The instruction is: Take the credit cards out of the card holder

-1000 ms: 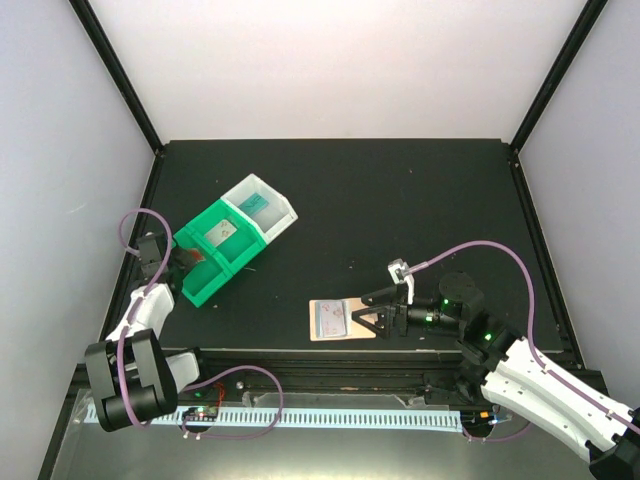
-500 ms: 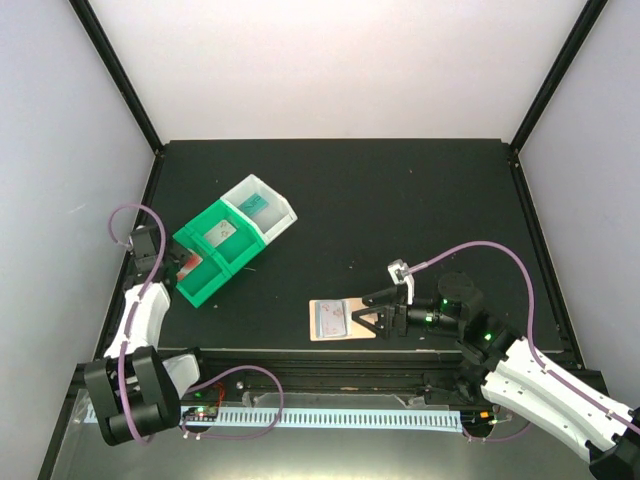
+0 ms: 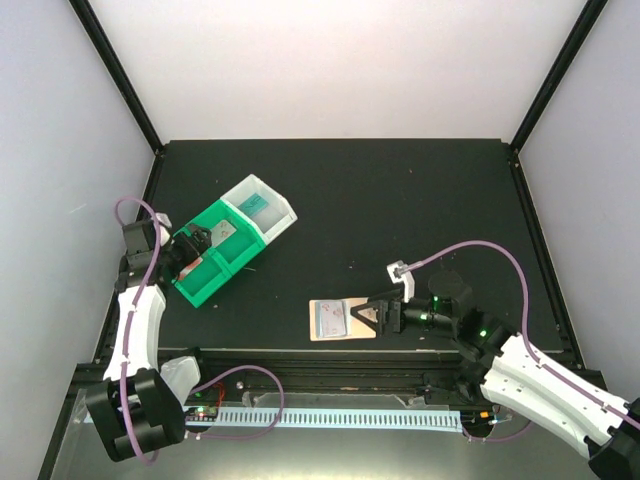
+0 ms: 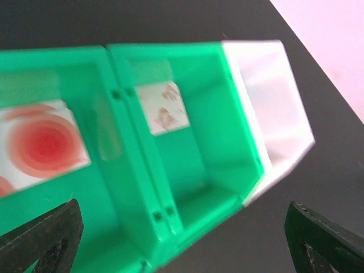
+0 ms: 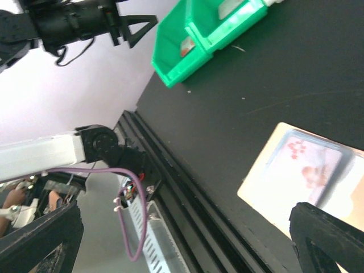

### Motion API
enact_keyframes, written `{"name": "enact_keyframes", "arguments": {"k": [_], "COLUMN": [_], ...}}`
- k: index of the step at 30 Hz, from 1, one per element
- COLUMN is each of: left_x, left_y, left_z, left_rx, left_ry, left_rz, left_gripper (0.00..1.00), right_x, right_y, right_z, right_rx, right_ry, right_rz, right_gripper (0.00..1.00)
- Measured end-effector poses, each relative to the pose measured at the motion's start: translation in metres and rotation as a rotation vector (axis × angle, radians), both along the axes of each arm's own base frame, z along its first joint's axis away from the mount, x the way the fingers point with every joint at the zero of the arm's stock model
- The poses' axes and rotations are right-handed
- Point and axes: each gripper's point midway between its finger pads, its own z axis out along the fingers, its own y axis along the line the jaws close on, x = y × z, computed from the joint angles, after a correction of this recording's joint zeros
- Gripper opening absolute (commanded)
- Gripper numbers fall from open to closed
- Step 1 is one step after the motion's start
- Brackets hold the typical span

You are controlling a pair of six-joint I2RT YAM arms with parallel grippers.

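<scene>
Two hands, both spread and empty. Top view: the left hand (image 3: 192,247) hovers over the green bins (image 3: 205,282); the right hand (image 3: 358,318) hovers over the edge of the card holder (image 3: 333,320) on the bench (image 3: 400,200). Left wrist: a red-blotched card (image 4: 40,145) lies in a bin. Right wrist: a spotted card (image 5: 304,165) is in the holder, so pinching it out looks like the next step.

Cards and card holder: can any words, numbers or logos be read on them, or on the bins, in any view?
No text is readable in any view.
red-blotch card: red rings only, no lettering seen.
pale card: reddish marks, too blurred to read.
card holder: the card inside shows reddish marks, too small to read.
green bins: no label visible.
</scene>
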Motion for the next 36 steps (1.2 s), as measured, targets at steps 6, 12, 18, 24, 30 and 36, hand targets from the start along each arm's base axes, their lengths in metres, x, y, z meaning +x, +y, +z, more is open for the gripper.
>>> {"name": "enact_keyframes", "arguments": {"k": [6, 12, 18, 24, 30, 36], "left_x": [-0.007, -0.025, -0.05, -0.075, -0.103, -0.118], "left_y": [-0.047, -0.094, -0.14, -0.176, -0.204, -0.217], "left_z": [0.004, 0.005, 0.011, 0.008, -0.009, -0.014], "left_rx": [-0.138, -0.217, -0.242, -0.265, -0.305, -0.331], "left_ry": [-0.011, -0.028, -0.042, -0.03, 0.029, 0.025], "left_rz": [-0.214, -0.403, -0.585, -0.722, -0.822, -0.869], "left_gripper": [0.91, 0.83, 0.83, 0.83, 0.83, 0.84], "right_x": [0.01, 0.014, 0.017, 0.019, 0.021, 0.031], "right_y": [-0.005, -0.004, -0.003, 0.006, 0.022, 0.033], "right_z": [-0.024, -0.053, -0.076, -0.098, -0.104, -0.105], "right_rx": [-0.089, -0.176, -0.234, -0.292, -0.328, -0.353], "right_ry": [0.066, 0.16, 0.248, 0.31, 0.324, 0.308], "right_rz": [-0.068, -0.091, -0.115, -0.119, -0.102, -0.117], "right_gripper": [0.95, 0.76, 0.5, 0.33, 0.32, 0.32]}}
